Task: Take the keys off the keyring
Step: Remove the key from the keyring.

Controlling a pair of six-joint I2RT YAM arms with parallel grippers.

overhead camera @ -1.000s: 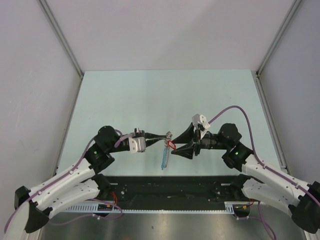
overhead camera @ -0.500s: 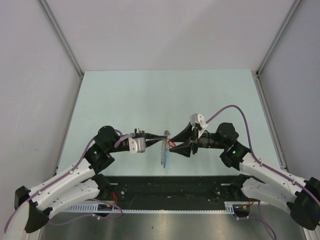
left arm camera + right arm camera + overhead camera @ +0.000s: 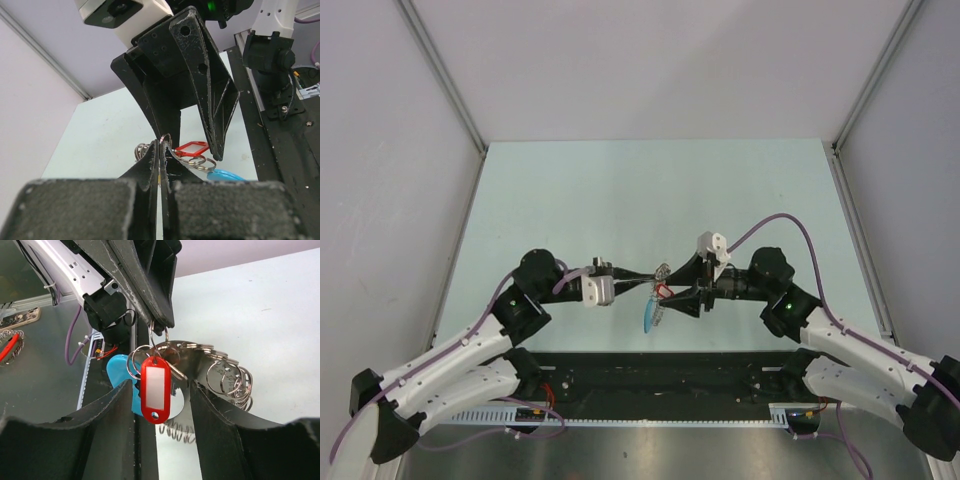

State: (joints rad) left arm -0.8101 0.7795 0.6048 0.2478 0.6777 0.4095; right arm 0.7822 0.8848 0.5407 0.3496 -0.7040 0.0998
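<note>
The keyring [image 3: 227,380] is a floppy chain of silvery rings with a blue section [image 3: 119,371]. It hangs from my left gripper [image 3: 657,274], which is shut on one top ring [image 3: 166,138]. The key [image 3: 155,387], a red plastic tag with a white label, dangles from those rings. It also shows in the left wrist view [image 3: 192,148] and the top view [image 3: 663,292]. My right gripper [image 3: 160,405] is open, with one finger on each side of the red key and not touching it. The blue section also shows in the top view [image 3: 649,318].
The pale green table [image 3: 620,200] lies below, and the bundle hangs near its front edge. A black base rail [image 3: 660,375] runs along the front between the arm mounts. Grey walls enclose the left, right and back.
My right gripper has barely moved and still straddles the red key. The hanging chain has swung and bunched up, its blue section sitting shorter under the left gripper's tip.
</note>
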